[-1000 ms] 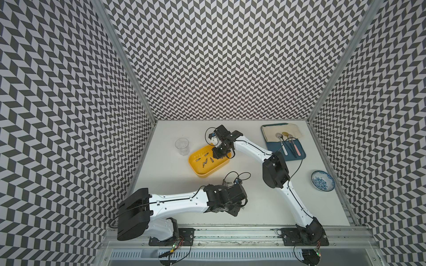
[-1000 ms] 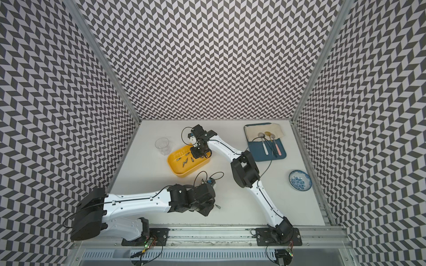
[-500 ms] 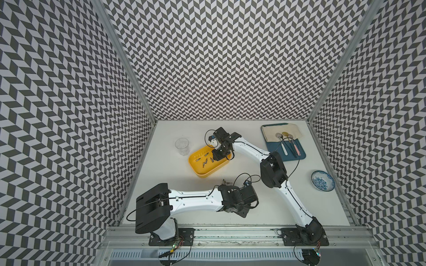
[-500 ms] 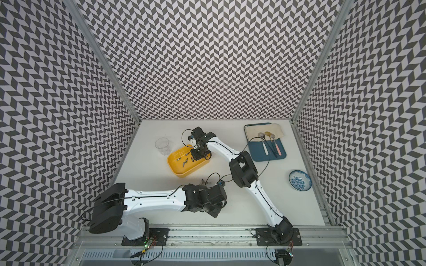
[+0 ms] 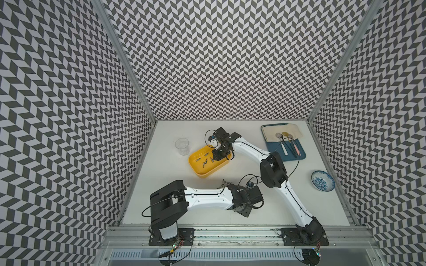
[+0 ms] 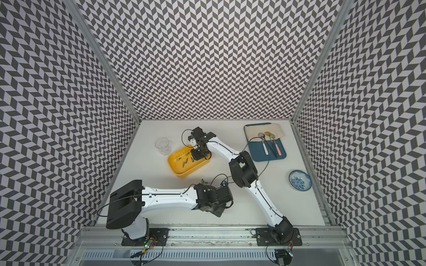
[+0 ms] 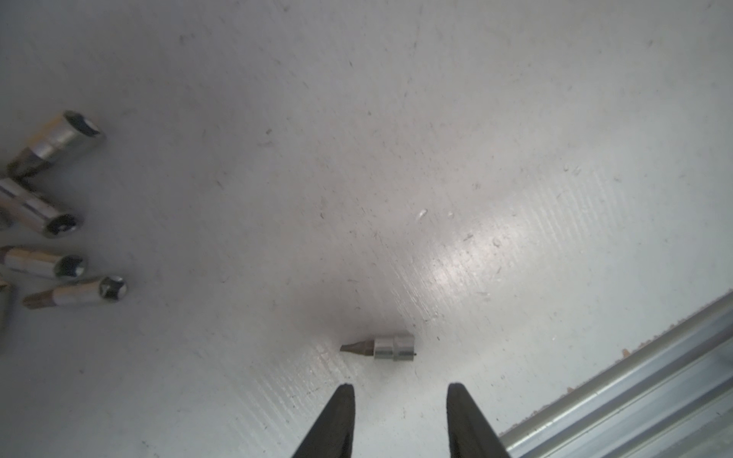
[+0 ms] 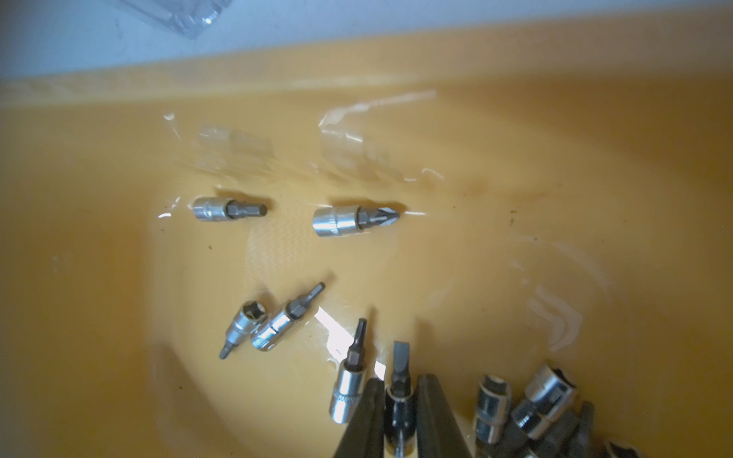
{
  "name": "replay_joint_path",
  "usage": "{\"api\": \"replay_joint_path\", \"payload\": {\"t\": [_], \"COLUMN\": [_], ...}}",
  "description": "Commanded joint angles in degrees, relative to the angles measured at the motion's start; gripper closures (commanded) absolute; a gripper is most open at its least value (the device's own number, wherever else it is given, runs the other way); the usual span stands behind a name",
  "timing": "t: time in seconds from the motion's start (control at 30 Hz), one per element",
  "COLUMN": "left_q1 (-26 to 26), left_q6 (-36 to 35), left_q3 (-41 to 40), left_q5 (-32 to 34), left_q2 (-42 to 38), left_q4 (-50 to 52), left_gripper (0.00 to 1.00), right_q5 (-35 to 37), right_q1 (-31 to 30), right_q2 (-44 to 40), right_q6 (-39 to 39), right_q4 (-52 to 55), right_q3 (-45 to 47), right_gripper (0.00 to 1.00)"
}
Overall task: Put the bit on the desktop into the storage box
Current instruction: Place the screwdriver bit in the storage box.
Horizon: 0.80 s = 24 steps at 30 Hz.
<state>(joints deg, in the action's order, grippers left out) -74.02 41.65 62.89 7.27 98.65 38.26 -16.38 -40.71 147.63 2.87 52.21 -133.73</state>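
On the white desktop [image 5: 161, 184] a short silver bit [image 7: 390, 347] lies on its side just ahead of my left gripper [image 7: 400, 386], which is open and empty above it. Several more bits [image 7: 59, 142] lie together farther off on the desktop. The yellow storage box [image 5: 202, 176] stands mid-table with several bits [image 8: 353, 220] on its floor. My right gripper [image 8: 400, 382] is down inside the box [image 8: 119, 119], shut on a flat-blade bit [image 8: 400, 365] whose tip sticks out past the fingers. In both top views that gripper [image 6: 198, 156] hangs over the box's right end.
A clear glass cup [image 5: 182, 146] stands left of the box. At the back right, a blue tray [image 5: 297, 156] holds a cloth and spoons. A blue-patterned bowl [image 5: 322, 183] sits at the right. The aluminium rail [image 7: 634, 396] runs close by my left gripper. Patterned walls enclose three sides.
My left arm has swung to the right along the front of the table, its wrist now near the middle. My right gripper has stayed over the box's right end.
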Motion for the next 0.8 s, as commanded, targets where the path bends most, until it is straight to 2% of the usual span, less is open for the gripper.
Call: {"api": "replay_joint_path", "payload": {"t": [0.0, 0.3, 0.43, 0.53, 0.77], "left_q1": [-0.36, -0.38, -0.25, -0.16, -0.17], "left_q6": [0.25, 0.27, 0.36, 0.50, 1.02], "left_q3": [1.61, 2.29, 2.32, 2.38, 3.18], "left_q5": [1.69, 1.94, 2.04, 2.23, 3.59], "left_q2": [1.00, 2.86, 2.78, 2.69, 3.78], "left_q4": [1.38, 1.89, 2.00, 2.06, 2.69], "left_gripper": [0.58, 0.57, 0.57, 0.57, 0.57], "right_q5": [0.91, 1.18, 1.88, 1.46, 0.95], "right_q1": [-0.25, -0.16, -0.16, 0.01, 0.45], "right_q2": [1.33, 1.27, -0.01, -2.19, -4.48], "right_q6": [-0.64, -0.84, -0.46, 0.03, 0.13], "right_q4": [-1.23, -1.14, -1.59, -3.01, -2.81], "right_q3": [-0.53, -0.48, 0.01, 1.19, 2.14], "right_gripper": [0.80, 0.77, 0.68, 0.64, 0.63]}}
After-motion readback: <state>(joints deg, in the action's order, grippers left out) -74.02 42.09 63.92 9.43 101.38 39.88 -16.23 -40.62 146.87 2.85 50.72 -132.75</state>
